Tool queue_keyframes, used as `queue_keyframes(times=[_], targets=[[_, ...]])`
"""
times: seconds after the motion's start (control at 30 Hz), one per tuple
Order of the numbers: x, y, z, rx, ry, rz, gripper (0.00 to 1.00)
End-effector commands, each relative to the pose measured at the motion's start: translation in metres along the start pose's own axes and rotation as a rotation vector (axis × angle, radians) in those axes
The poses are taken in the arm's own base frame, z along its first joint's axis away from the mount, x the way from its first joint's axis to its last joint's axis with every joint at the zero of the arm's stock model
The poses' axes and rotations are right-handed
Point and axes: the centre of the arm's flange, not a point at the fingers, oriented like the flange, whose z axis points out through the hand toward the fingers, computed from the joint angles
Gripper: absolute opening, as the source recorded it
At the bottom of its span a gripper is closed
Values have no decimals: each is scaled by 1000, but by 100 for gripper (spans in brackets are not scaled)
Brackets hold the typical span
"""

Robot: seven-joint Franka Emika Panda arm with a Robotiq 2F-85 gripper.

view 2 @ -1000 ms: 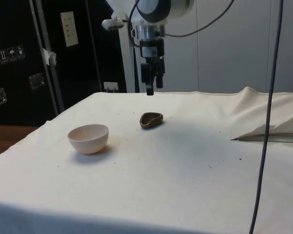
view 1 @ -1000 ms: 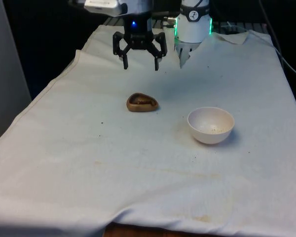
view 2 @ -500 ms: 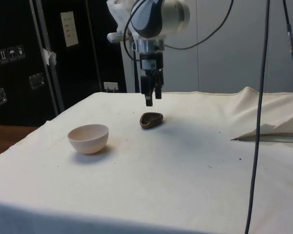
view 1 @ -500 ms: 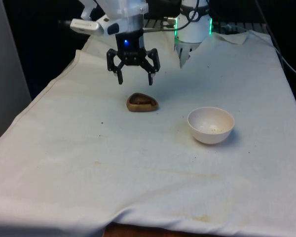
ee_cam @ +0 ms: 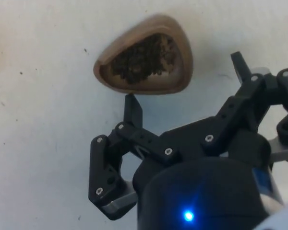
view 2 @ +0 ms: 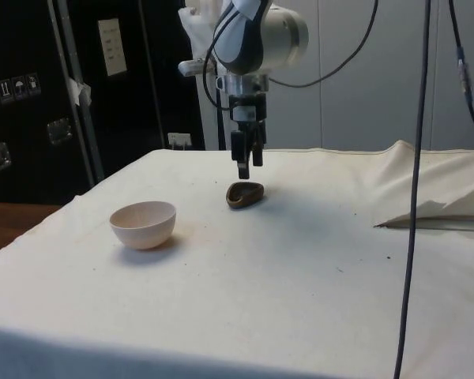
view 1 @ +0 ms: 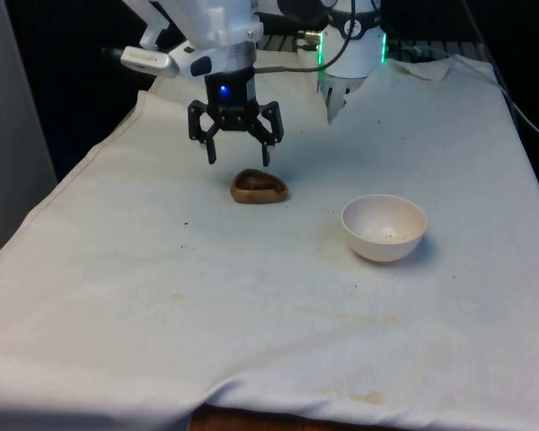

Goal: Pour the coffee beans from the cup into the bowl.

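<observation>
- The white cloth is seen spread over the whole table, matte and softly creased, with faint brownish stains and a few dark specks in the lower half of the front view; in the side view a raised fold is seen at the right edge of the frame.
- The gripper is seen upper left of centre in the front view, black and angular, built of jointed links with visible screw heads; it is held in the air, pointing down, with nothing between its fingers.
- The jaws are spread wide apart, which is shown plainly in the front and wrist views.
- The cup is found just below the gripper in the front view, a little left of centre; it is a low brown vessel with a smooth, rounded-triangular rim, standing upright on the cloth and not touched by the fingers.
- In the side view the gripper is seen hanging just above the cup, near the middle of the frame.
- The coffee beans are seen inside the cup in the wrist view, as a dark, grainy heap.
- The bowl is placed right of centre in the front view, well apart from the cup; it is a smooth, pale, round bowl, thin-walled, with a few small specks at its bottom.
- In the side view the bowl is seen left of centre, on the cloth.
</observation>
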Motion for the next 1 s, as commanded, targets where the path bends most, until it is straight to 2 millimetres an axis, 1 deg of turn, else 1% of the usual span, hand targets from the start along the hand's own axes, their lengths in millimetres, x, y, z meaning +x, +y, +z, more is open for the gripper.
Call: queue_keyframes(times=[0.0, 0.13, 0.3, 0.43, 0.63, 0.8, 0.83, 0.87, 0.9, 0.97], targets=[[0, 1, 1, 1, 1, 0, 100], [6, 7, 10, 7, 25, -4, 100], [7, 13, 18, 4, 18, -2, 100], [9, 21, 23, 15, 31, -2, 100], [8, 27, 25, 16, 29, -2, 100], [9, 27, 26, 14, 27, 0, 100], [8, 27, 26, 9, 21, -1, 98], [9, 27, 26, 13, 27, 0, 98], [9, 27, 26, 13, 26, -1, 91], [9, 27, 26, 13, 26, -1, 80]])
